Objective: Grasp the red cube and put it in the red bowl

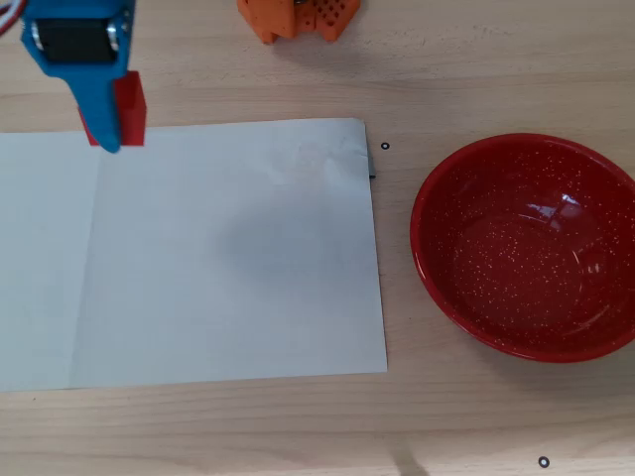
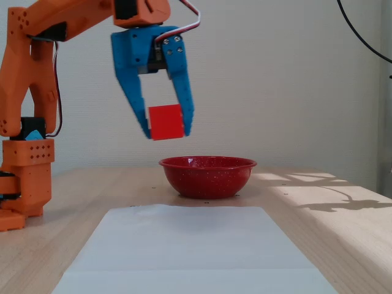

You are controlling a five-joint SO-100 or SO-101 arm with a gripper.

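Observation:
My blue gripper (image 2: 166, 130) is shut on the red cube (image 2: 166, 122) and holds it high in the air, above the level of the bowl's rim. In the overhead view the gripper (image 1: 114, 134) and the cube (image 1: 130, 107) show at the top left, over the far edge of the white paper. The red bowl (image 1: 526, 245) stands empty on the wood at the right of the overhead view. In the fixed view the bowl (image 2: 207, 176) stands behind and below the cube, at the far end of the paper.
A white paper sheet (image 1: 218, 258) covers the left and middle of the wooden table (image 1: 397, 416). The orange arm base (image 1: 298, 18) stands at the top edge of the overhead view and at the left in the fixed view (image 2: 24, 177).

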